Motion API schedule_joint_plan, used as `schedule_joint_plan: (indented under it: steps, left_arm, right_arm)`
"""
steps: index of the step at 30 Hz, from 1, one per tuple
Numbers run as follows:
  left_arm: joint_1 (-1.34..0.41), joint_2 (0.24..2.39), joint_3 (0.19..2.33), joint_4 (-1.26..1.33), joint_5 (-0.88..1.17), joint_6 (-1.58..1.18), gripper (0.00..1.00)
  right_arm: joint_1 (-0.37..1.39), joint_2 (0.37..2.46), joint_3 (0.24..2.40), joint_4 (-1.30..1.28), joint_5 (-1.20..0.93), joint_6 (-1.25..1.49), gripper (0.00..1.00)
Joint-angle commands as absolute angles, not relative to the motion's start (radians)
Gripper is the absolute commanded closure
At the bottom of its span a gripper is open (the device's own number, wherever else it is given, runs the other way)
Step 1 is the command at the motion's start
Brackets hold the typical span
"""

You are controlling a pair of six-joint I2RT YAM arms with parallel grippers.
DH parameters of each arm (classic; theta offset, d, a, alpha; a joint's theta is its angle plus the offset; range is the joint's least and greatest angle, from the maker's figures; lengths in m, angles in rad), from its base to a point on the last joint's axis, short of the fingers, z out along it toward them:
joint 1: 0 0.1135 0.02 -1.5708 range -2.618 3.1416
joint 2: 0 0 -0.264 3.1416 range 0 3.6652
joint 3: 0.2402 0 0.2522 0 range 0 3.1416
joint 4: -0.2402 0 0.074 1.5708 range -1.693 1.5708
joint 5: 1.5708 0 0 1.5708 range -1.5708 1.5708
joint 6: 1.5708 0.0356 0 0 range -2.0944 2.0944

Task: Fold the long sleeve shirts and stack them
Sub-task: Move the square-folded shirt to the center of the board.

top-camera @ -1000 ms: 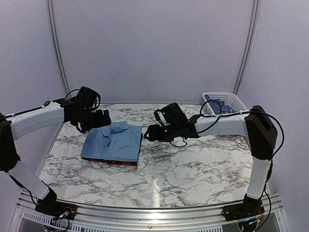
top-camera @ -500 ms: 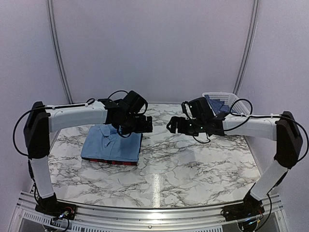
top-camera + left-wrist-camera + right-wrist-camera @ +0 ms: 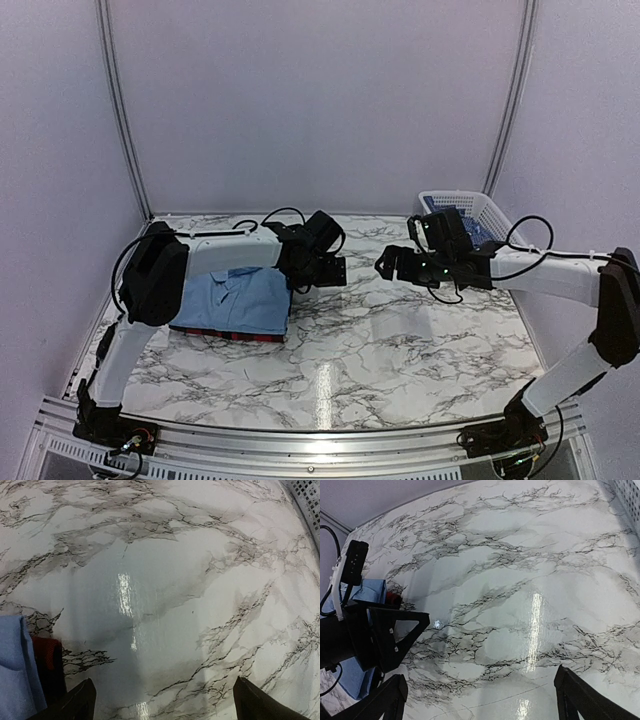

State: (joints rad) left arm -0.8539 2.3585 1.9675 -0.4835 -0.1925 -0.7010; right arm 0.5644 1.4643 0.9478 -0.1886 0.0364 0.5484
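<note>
The light blue shirt point(image 3: 236, 299) lies folded on top of the folded red-and-black plaid shirt point(image 3: 238, 335), whose edge shows under it, at the left of the marble table point(image 3: 380, 350). My left gripper point(image 3: 332, 272) is open and empty, just right of the stack. In the left wrist view the blue shirt point(image 3: 15, 665) and a red edge of the plaid shirt point(image 3: 45, 650) show at the lower left. My right gripper point(image 3: 388, 264) is open and empty, over the table's middle back, facing the left gripper. The right wrist view shows the blue shirt point(image 3: 372, 587) behind the left gripper point(image 3: 400, 630).
A white plastic basket point(image 3: 468, 212) holding blue cloth stands at the back right corner; its mesh edge shows in the left wrist view point(image 3: 307, 500). Grey walls close the back and sides.
The left gripper has moved right, from the stack's far left side to just past its right edge. The right gripper has drawn back to the right. The stack has not moved.
</note>
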Motion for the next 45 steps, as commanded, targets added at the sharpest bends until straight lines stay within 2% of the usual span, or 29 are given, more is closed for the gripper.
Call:
schedule_joint_plan:
  steps: [1,11,32,45]
  left_arm:
    - [-0.841,2.401,2.003,-0.534,-0.218,-0.729,0.01]
    - [-0.796,2.329,1.815,-0.503,-0.222,-0.760,0.01]
    - [-0.655,1.913,1.190,-0.317,-0.190,-0.712,0.01]
    - [-0.557,1.797,1.022,-0.279,-0.197,-0.663,0.01]
  right_arm:
    - [0.560,1.437,0.938,-0.190,0.045,0.541,0.02]
    - [0.559,1.450,0.937,-0.184,0.030,0.538,0.02]
    - [0.560,1.497,0.939,-0.152,0.011,0.554,0.02]
    - [0.560,1.493,0.918,-0.152,-0.020,0.560,0.02]
